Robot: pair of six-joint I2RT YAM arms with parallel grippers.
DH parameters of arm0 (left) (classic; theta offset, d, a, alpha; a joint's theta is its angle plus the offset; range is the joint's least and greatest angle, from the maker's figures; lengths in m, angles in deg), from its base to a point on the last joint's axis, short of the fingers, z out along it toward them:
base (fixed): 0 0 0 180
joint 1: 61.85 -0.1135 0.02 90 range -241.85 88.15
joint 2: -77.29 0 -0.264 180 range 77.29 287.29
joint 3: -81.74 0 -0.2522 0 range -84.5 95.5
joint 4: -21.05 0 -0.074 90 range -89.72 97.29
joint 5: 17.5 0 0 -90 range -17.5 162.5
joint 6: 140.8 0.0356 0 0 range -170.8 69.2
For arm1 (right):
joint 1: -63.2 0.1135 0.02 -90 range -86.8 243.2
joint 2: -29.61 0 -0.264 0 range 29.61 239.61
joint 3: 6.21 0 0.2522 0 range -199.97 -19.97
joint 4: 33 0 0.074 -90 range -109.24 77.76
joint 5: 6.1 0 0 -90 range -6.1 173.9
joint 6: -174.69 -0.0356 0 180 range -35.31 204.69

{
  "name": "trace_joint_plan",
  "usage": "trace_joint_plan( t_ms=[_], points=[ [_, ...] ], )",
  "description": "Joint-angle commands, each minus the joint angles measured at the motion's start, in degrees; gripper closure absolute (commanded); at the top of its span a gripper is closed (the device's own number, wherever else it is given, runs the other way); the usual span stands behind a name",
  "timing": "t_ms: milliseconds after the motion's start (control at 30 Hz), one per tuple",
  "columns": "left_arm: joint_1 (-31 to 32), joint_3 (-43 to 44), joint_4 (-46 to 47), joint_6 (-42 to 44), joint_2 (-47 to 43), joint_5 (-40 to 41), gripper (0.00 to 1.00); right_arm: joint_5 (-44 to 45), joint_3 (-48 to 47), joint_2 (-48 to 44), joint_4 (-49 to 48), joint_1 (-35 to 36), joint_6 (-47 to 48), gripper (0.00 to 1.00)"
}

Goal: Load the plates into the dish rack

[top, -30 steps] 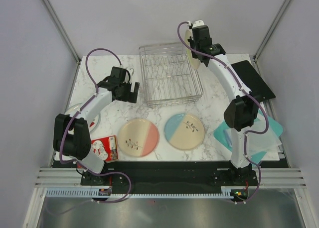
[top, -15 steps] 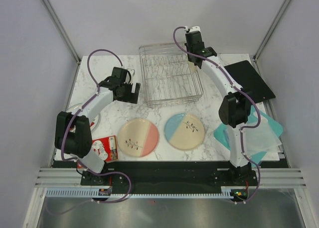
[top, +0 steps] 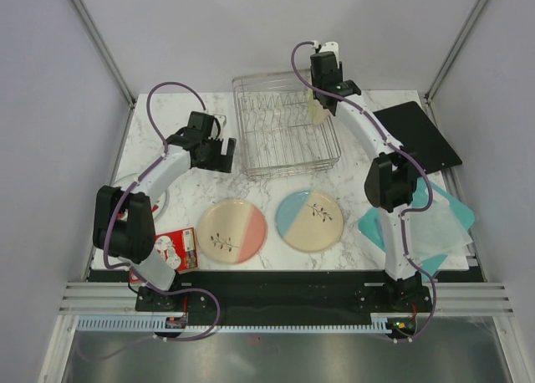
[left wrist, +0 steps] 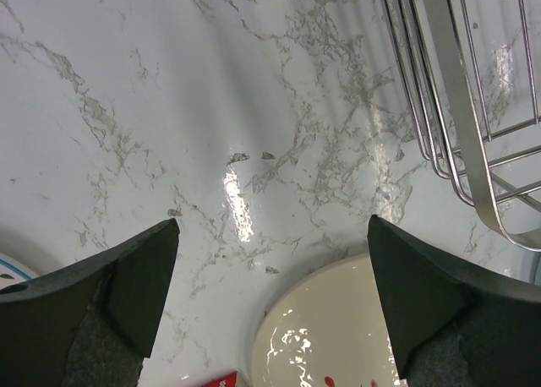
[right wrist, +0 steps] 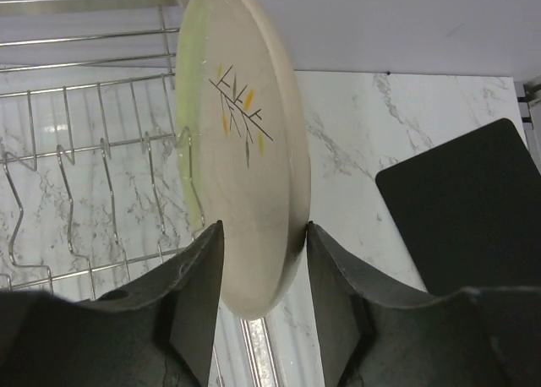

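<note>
Plates number four in all, and three of them lie flat on the marble table [top: 192,191]. Farthest left is the white plate [top: 159,201], half hidden under the left arm. Just in front of it, at the near edge, lies one red-and-white packet [top: 175,249].

The left gripper [top: 216,155] hangs over bare marble just left of the rack, its two fingers [left wrist: 127,277] spread wide with nothing between them. The left wrist view shows a cream plate rim below it, though which plate that is I cannot tell.

Next comes the pink-and-cream plate [top: 231,231], face up near the front, and close beside it on the right, not touching, the blue-and-cream plate [top: 309,220].

Behind these two stands the single dish rack [top: 284,132], a silver wire basket.

The right gripper [right wrist: 262,243] is opening around the lower rim of the green-and-cream plate [right wrist: 245,150], which stands on edge, sprig side showing, at the rack's far right side. Whether it touches the wires is unclear.

Right of the rack lies one flat black board [top: 418,135], and nearer the front a loose stack of pale teal sheets [top: 439,224] (their number is hard to make out).
</note>
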Motion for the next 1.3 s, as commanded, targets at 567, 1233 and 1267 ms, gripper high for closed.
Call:
trace_joint_plan(
  t_ms=[567,1233,1267],
  points=[
    [11.1,-31.4,16.6,-24.1,-30.0,-34.3,0.47,-65.2,61.3,-44.8,12.4,-23.9,12.4,0.26],
    [20.8,-23.9,30.4,-28.8,-5.8,-33.0,0.3,-83.6,66.9,-26.7,22.1,-25.0,31.4,0.27],
    [20.9,-23.3,29.4,-28.8,-4.4,-31.1,0.29,-83.6,66.9,-25.6,21.5,-25.0,30.8,0.27]
  ],
)
